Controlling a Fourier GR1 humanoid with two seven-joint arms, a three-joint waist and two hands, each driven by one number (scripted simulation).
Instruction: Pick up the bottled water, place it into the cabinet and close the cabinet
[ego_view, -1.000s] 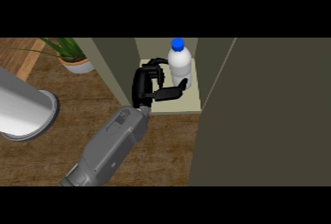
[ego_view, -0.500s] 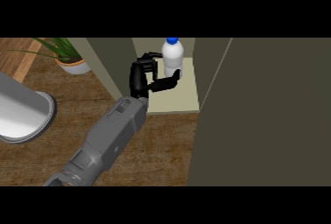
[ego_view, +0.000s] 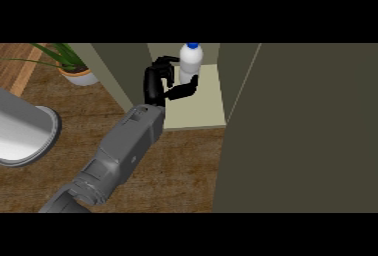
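Bottled water (ego_view: 190, 64) stands upright at far end of cabinet (ego_view: 193, 107) shelf w/ one hand (ego_view: 164, 82), fingers curled round its left side, prob steadying it for release; door (ego_view: 310, 125) at right not yet shut.

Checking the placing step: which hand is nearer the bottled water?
Left. The left hand curls round the bottled water inside the cabinet; the right hand is not in view.

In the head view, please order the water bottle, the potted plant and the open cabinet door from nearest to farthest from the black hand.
1. Water bottle: against the hand, on the cabinet shelf.
2. Cabinet door: to the right, beside the shelf.
3. Potted plant: to the hand's left, on the counter, slightly farther.
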